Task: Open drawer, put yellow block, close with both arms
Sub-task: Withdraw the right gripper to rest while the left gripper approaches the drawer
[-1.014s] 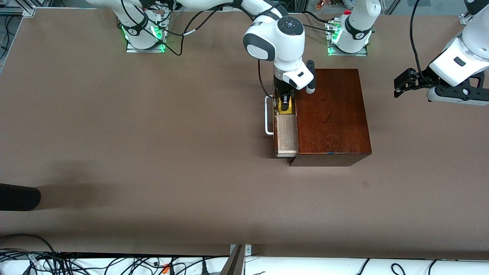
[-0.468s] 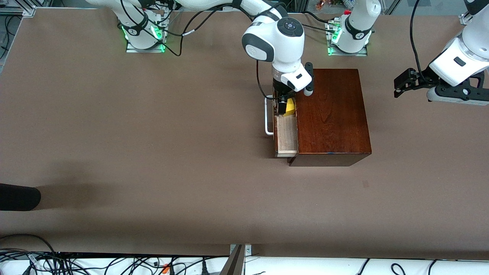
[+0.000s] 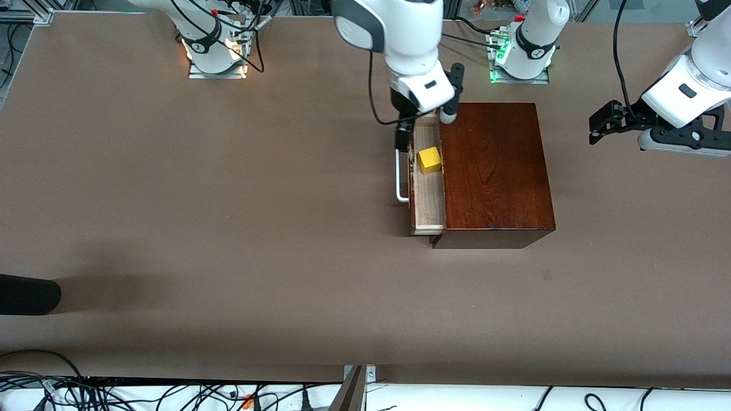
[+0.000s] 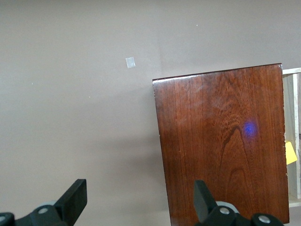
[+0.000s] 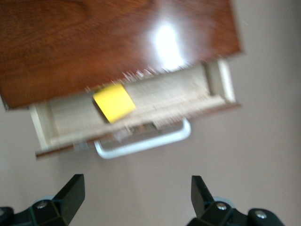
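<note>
The dark reddish-brown box [image 3: 494, 171] stands mid-table with its drawer [image 3: 428, 197] pulled open, the white handle [image 3: 401, 178] toward the right arm's end. The yellow block [image 3: 429, 160] lies loose in the drawer's pale interior. My right gripper [image 3: 406, 137] is open and empty, up over the handle's end nearest the bases. The right wrist view shows its gripper [image 5: 136, 197] over bare table, with the block [image 5: 114, 102], drawer [image 5: 155, 101] and handle [image 5: 141, 143] ahead. My left gripper [image 3: 599, 123] is open and waits over the table beside the box. The left wrist view shows its gripper [image 4: 138, 200], the box top [image 4: 221, 141] and a sliver of block [image 4: 290, 153].
A black object [image 3: 28, 294] juts in at the table edge at the right arm's end. A small mark [image 3: 546, 275] lies on the table nearer the camera than the box. Cables [image 3: 171, 394] run along the table's near edge.
My right gripper let go of the yellow block, rose out of the drawer and drew back toward the bases. The block stays in the drawer. The left arm has not moved.
</note>
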Robot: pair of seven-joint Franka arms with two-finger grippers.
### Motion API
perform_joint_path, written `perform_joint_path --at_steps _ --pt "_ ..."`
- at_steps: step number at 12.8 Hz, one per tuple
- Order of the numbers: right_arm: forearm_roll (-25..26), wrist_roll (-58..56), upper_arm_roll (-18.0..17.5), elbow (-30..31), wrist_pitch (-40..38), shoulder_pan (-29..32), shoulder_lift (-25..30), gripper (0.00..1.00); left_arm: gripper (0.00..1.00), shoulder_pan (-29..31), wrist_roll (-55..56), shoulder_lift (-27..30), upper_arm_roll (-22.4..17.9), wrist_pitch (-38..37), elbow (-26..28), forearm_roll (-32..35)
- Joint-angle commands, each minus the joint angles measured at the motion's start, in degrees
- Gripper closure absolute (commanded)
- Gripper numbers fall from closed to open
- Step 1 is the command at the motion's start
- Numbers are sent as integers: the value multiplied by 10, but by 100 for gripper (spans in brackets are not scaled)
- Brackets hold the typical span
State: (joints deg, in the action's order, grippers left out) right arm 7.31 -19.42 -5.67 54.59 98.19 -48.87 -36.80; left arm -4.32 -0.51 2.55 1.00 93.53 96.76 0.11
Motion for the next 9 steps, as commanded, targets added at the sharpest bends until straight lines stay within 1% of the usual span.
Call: perform_joint_path --at_steps 1,3,4,5,6,7,8,9 --pt "-24 7 -5 14 -57 80 62 0 0 -2 -11 4 -1 -13 -10 1" --pt "-34 3 -4 17 -76 153 107 0 0 -2 -11 4 -1 -13 -10 1" --pt "-36 4 -3 19 -125 186 121 0 0 -2 -11 4 -1 -13 -10 1" --pt "-40 5 12 22 -155 217 138 0 0 -2 -11 4 -1 -13 -10 1" --pt "-68 10 37 31 -163 244 152 0 0 -2 -12 4 -1 -13 -10 1" --pt "-111 13 77 51 -165 262 172 0 0 -2 -12 4 -1 -13 -10 1" --pt "-142 12 122 87 -164 263 198 0 0 -2 -12 4 -1 -13 -10 1" --pt "-158 13 156 128 -158 262 227 0 0 -2 -12 4 -1 -13 -10 1"
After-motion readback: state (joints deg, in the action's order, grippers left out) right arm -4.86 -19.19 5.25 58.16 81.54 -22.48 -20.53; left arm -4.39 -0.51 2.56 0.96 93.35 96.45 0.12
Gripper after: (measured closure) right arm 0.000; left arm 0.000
